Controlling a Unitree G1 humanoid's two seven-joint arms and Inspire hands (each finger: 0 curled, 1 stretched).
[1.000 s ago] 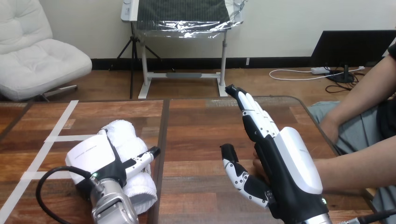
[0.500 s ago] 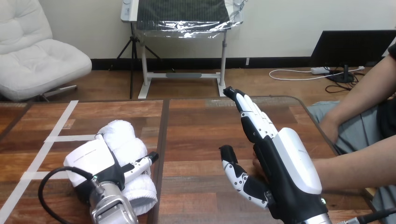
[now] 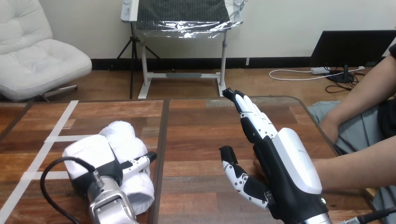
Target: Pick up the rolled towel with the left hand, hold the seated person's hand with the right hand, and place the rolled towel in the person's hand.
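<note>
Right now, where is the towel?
In the head view, the towel is on the left half of the table, under the left hand and just left of the seam down the table's middle.

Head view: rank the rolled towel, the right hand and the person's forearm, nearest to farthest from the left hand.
From the left hand:
1. rolled towel, touching it, at the view's lower left.
2. right hand, centre-right.
3. person's forearm, at the right edge.
</note>
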